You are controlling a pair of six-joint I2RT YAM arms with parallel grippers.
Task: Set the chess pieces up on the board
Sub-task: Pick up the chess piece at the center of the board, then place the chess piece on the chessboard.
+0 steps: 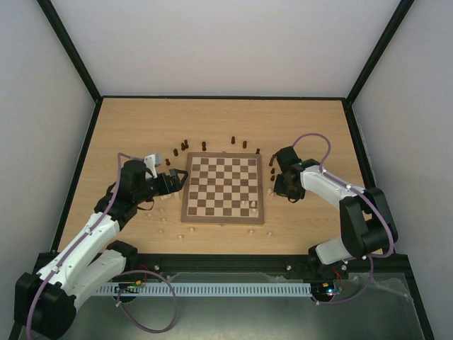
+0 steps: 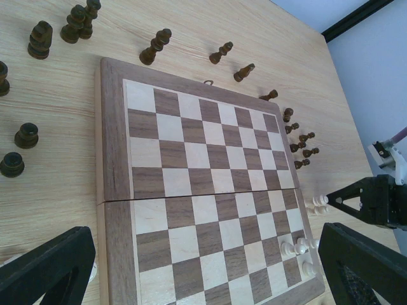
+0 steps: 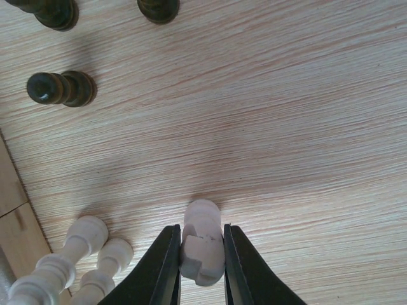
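The right gripper is clamped on 1 pale knight on the tabletop just right of the board, so pickup is in hand and a lift toward a back-row square likely comes next, while the left gripper hovers with fingers apart.

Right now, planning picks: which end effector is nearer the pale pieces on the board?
Right end effector, just off the board beside the pale pieces; left end effector sits opposite.
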